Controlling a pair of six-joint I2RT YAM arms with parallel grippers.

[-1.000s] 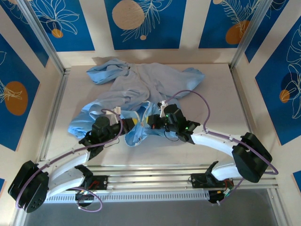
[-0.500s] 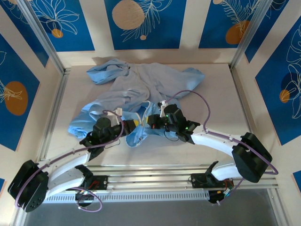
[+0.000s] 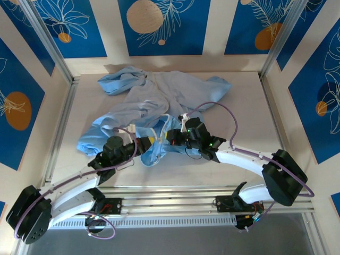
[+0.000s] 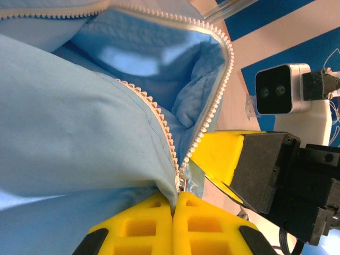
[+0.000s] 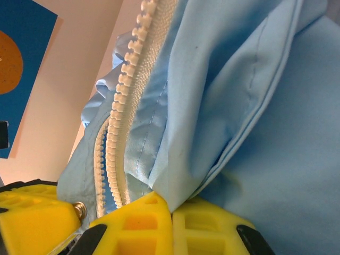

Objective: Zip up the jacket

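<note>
Jacket (image 3: 154,101) lies crumpled on the table (image 3: 255,117), light blue, sleeves bunched toward the far edge, hem end near the arms. Both grippers meet at that near hem, just beside each other. Left gripper (image 3: 144,142): yellow pads pressed together w/ no gap, pinching the fabric edge right at the foot of the zipper (image 4: 212,106). Right gripper (image 3: 170,137): pads likewise closed, clamped on a fold of the other front panel next to its tooth row. Zipper is undone; the white teeth run in two separate rows that spread apart above the left pads, deeper blue lining showing btwn them. A small metal bit at the junction is prob. the slider, too blurred to be sure.
</note>
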